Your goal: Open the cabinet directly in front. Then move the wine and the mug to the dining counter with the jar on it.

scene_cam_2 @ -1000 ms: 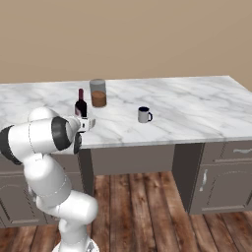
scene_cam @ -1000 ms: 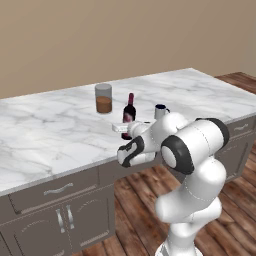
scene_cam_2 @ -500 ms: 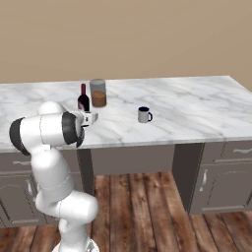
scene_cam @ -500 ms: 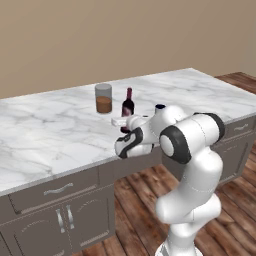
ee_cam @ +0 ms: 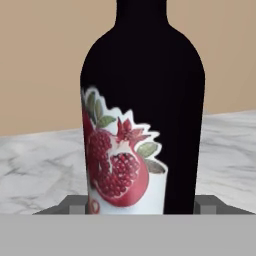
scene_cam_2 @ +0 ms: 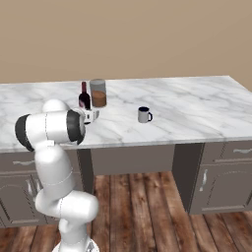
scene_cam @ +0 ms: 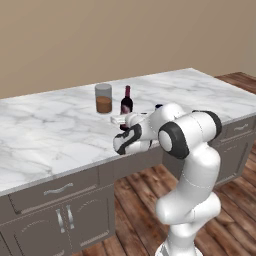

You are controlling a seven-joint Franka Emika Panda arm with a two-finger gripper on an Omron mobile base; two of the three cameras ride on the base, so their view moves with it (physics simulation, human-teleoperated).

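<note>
Closest to the camera on the hand, the wine took up the middle of the frame, upright, dark glass with a white label showing red pomegranates. The two finger tips of the pincer sat at the bottom edge, one each side of the bottle's base. They were pressing on the glass, not just bracketing it, so the pincer was clenched on the bottle.

In the left base view the white arm came up from the lower right and bent over toward the centre, with the pincer right at the foot of the wine, a bit left of centre. The right base view had the arm in the lower left and the pincer at the bottle, upper left of centre.

The bottle was held in the air above the marble desk, near its front edge. Just beside it and slightly farther back was the jar, upright with its grey lid on and brown stuff in the lower half. The mug stood upright near the centre of the right base view, well apart from the bottle and jar, handle pointing right. A plain tan wall ran across the top behind it all.
</note>
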